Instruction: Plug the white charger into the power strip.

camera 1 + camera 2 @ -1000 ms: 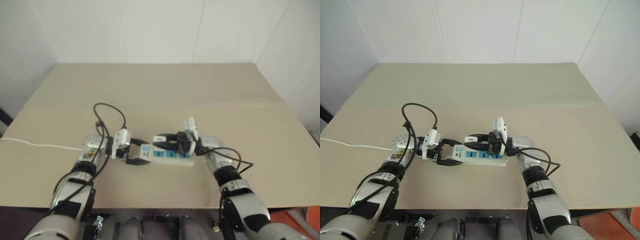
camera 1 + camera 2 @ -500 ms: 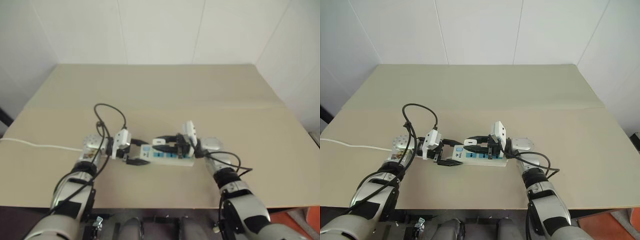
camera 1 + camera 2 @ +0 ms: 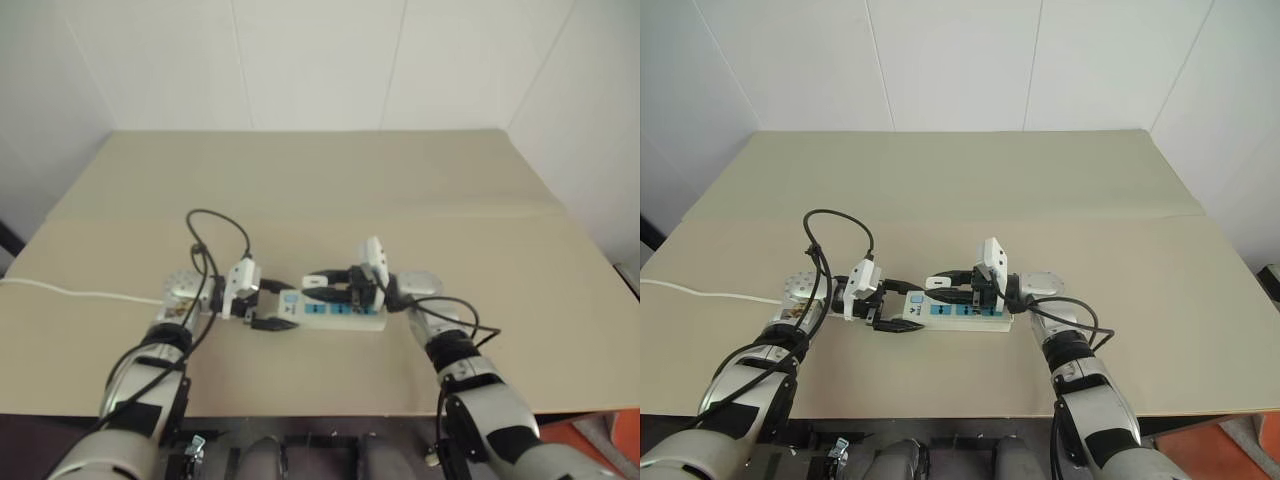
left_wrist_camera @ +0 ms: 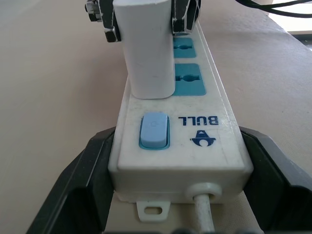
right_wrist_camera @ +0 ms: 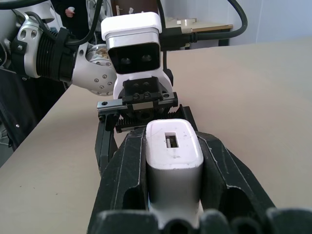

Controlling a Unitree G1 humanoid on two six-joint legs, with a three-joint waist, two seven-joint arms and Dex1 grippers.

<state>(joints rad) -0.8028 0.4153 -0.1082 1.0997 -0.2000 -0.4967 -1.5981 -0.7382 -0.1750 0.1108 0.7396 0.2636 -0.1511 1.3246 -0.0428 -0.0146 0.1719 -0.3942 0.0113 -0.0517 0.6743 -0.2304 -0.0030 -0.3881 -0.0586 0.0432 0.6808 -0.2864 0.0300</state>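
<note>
Charger: white charger (image 4: 147, 53) stands upright on the power strip (image 4: 214, 122), base down at the socket nearest the blue switch (image 4: 154, 130); whether the prongs are fully home cannot be seen.
Right gripper: right gripper (image 5: 174, 165) is pinched tight on the charger's two flat sides, one black finger against each.
Left gripper: left gripper (image 4: 175, 195) has its fingers spread wide around the switch end of the strip, one finger just beside each long edge, bracing it on the table (image 3: 330, 180).
Cord: thin white cord (image 3: 70, 291) trails off to the robot's left.
Handling, as a judgement: small, light, rigid plastic with smooth, likely slippery faces, so hold it low on the flat sides and push straight down.
Risk: a tilted push may bind the prongs or slide the strip.
</note>
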